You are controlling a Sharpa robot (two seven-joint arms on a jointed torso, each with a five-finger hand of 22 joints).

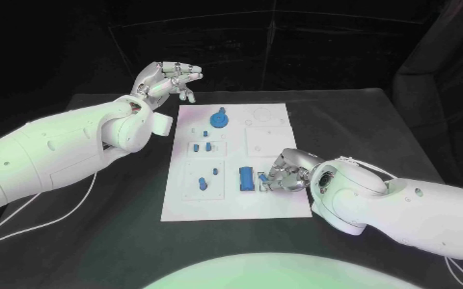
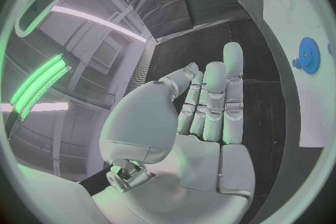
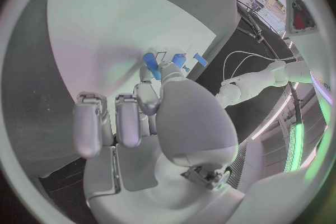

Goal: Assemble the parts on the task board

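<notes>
Reaching for parts on the board

Resting at the near right of the task board (image 1: 236, 203), the right hand (image 1: 286, 174) pressed curled fingers (image 3: 148, 96) beside a flat blue part (image 1: 248, 180); whether they held anything I could not tell. The left hand (image 1: 166, 80) hung over the counter (image 1: 366, 118) beyond the board's far left corner, fingers (image 2: 213, 103) straight, together, holding nothing. A blue gear (image 1: 220, 119) lay on the board's far end.

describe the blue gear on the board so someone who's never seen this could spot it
Start at the white task board mid-table and go to its far end, nearest the raised left hand. The blue gear stands there beside a smaller blue part: round, toothed and the widest blue part, while the others nearer the robot are small, slim pieces.
</notes>
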